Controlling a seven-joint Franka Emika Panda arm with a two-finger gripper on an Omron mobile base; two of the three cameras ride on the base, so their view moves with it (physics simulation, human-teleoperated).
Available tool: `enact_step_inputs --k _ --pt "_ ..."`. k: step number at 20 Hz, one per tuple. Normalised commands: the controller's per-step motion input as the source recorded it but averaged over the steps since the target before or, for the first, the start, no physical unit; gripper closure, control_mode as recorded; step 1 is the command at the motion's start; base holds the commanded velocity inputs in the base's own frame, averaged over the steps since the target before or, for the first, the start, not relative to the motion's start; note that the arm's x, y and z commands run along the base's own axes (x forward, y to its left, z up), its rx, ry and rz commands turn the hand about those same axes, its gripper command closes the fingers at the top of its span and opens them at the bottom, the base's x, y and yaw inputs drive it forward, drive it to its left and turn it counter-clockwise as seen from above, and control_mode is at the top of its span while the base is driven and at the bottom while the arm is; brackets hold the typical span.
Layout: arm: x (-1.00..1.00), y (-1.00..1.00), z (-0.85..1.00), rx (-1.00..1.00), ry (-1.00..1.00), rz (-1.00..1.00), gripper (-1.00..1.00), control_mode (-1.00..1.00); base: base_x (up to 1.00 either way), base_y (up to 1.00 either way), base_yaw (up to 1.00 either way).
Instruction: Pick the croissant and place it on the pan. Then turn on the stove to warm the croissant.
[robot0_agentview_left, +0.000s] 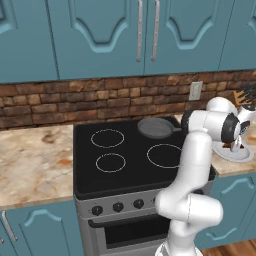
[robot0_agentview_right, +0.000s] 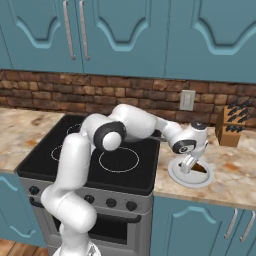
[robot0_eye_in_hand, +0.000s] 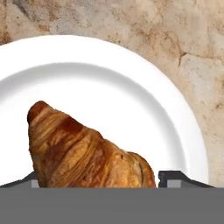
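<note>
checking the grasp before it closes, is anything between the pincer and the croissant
Nothing visible does. In the hand view the croissant lies on the white plate directly between the two fingertips, with no other thing on the plate around it. From the right base view the pincer is down over the plate on the counter beside the stove.

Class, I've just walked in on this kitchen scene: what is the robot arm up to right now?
The robot arm has reached right of the stove and lowered its gripper over the white plate on the counter. The croissant lies on that plate between the finger tips, which stand on either side of it; a firm grip cannot be told yet. The pan waits on the stove's back burner with nothing in it.
</note>
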Motion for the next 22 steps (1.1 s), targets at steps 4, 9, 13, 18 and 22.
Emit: enact_step_inputs --k 4,9,13,18,22 --pt "-0.04 0.0 -0.19 0.0 0.0 0.04 1.0 -1.0 0.0 0.0 0.0" --pt "-0.59 0.05 0.02 0.0 -0.34 0.08 1.0 -1.0 0.0 0.0 0.0" --pt "-0.63 0.27 0.37 -0.02 -0.67 0.12 1.0 -1.0 0.0 0.0 0.0" --pt "-0.44 0.5 0.57 -0.05 -0.68 0.11 1.0 -1.0 0.0 0.0 0.0" --pt "-0.17 0.51 0.79 -0.05 -0.45 0.14 1.0 -1.0 0.0 0.0 0.0"
